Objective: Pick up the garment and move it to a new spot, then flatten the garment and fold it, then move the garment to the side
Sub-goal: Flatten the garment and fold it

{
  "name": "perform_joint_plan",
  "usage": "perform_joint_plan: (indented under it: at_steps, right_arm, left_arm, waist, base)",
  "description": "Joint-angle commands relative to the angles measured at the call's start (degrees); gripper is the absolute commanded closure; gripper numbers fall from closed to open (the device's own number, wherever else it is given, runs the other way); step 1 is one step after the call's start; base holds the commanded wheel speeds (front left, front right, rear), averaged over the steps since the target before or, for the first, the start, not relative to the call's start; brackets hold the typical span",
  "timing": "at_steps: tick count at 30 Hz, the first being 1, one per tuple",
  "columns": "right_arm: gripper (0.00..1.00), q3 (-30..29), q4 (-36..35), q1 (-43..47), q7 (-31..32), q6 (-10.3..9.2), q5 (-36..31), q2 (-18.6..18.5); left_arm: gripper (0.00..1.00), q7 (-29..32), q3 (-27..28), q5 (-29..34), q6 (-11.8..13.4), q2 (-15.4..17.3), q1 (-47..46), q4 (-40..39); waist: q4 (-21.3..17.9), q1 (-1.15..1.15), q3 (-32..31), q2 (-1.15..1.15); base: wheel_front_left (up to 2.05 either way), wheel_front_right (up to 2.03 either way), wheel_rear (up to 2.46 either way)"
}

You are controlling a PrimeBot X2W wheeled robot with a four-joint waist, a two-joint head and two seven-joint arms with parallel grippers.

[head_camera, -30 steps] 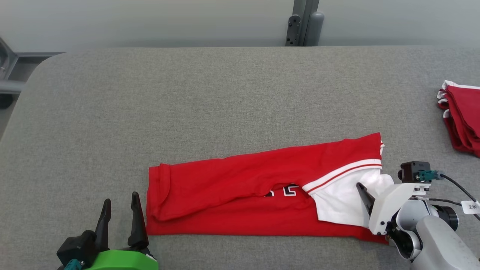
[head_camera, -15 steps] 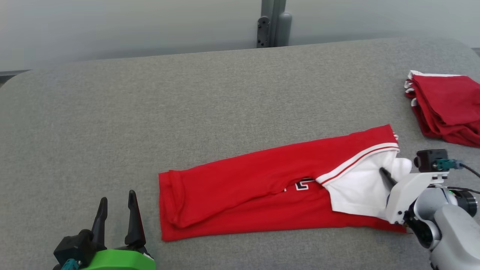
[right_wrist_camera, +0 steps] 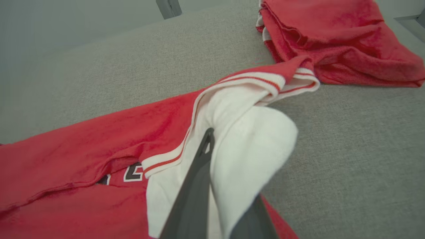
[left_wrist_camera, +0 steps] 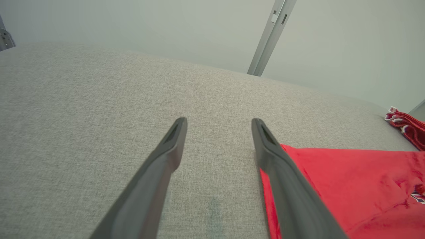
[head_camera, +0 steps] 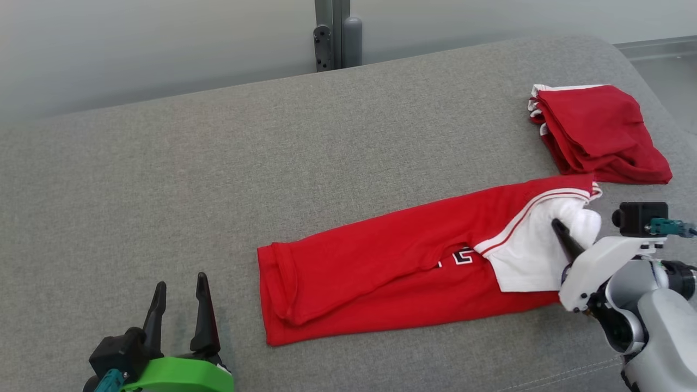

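Note:
The garment (head_camera: 392,261) is a red shirt with a white sleeve (head_camera: 531,256), folded into a long strip on the grey table (head_camera: 218,174). My right gripper (head_camera: 566,234) is shut on the bunched edge of that white sleeve at the strip's right end. In the right wrist view the white sleeve (right_wrist_camera: 252,149) wraps over my right gripper (right_wrist_camera: 219,139) and hides one fingertip. My left gripper (head_camera: 179,288) stands open near the front left, just left of the garment's hem. In the left wrist view my left gripper (left_wrist_camera: 219,121) has nothing between its fingers, and the garment (left_wrist_camera: 348,179) lies to its right.
A second pile of folded red cloth (head_camera: 593,130) lies at the back right, close beyond the garment's right end, also seen as a red pile (right_wrist_camera: 332,39). The table's right edge (head_camera: 648,92) runs just past it. A grey post (head_camera: 332,32) stands behind the table.
The right gripper has shut on the white sleeve and bunched it up. The garment's right end has come closer to the red pile. The head view has swung to the right.

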Motion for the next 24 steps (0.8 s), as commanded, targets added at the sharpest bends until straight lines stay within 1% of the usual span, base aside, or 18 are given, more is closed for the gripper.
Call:
perform_joint_plan:
  at_steps: [1,9,13,18,24]
  right_arm:
    - [1.00,1.05,-1.75,0.67,0.33,-0.07,0.26,0.43]
    - [1.00,8.95,-11.24,1.85,2.51,-0.04,2.20,3.09]
    - [1.00,13.38,-13.31,1.53,3.84,-0.05,2.92,4.90]
    - [1.00,16.77,-11.34,-0.60,3.94,-0.04,3.62,8.95]
    - [1.00,19.81,-4.58,-4.00,3.39,-0.04,5.34,13.30]
  left_arm:
    - [0.00,-0.15,-0.14,1.00,-0.22,0.09,-0.87,0.23]
    - [0.00,-0.15,-0.58,0.57,-0.54,0.03,-0.14,0.85]
    - [0.00,-0.15,-0.73,0.28,-0.52,-0.12,0.15,0.93]
    - [0.00,-0.15,-1.18,0.10,-0.75,-0.30,0.32,1.20]
    - [0.00,-0.15,-2.15,0.11,-1.14,-0.54,-0.53,1.57]
  waist:
    - [0.27,0.00,-0.28,0.00]
    - [3.21,0.00,-1.74,0.00]
    - [4.89,0.00,-2.15,0.00]
    - [6.94,0.00,-2.33,0.00]
    - [9.59,0.00,-1.88,0.00]
  base:
    - [0.00,0.00,0.00]
    - [0.00,0.00,0.00]
    - [0.00,0.00,0.00]
    - [0.00,0.00,0.00]
    - [0.00,0.00,0.00]
